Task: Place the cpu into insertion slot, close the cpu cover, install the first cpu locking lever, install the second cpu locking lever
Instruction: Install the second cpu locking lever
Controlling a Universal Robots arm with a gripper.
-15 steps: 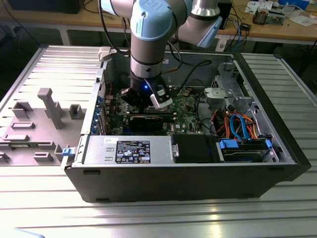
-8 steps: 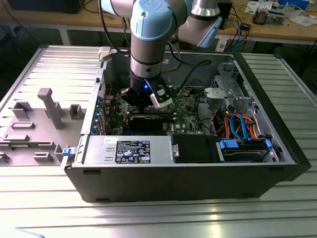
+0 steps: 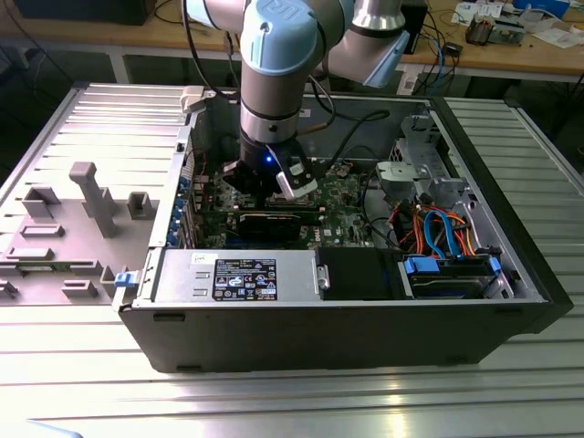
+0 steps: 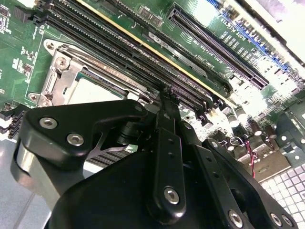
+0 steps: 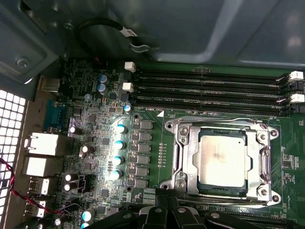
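The silvery square cpu (image 5: 222,163) already lies in the silver-rimmed insertion slot (image 5: 183,160) under the closed thin silver cpu cover (image 5: 192,157), so the levers seem in hand; the black end effector (image 4: 167,93), just beside it, looks pinched together, empty.

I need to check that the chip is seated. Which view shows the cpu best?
The first wrist view: the square silvery-grey metal-topped cpu lies whole inside the thin silver metal cpu cover frame. In the second wrist view a pale part of it shows beyond the black gripper. In the exterior view the arm covers that spot.
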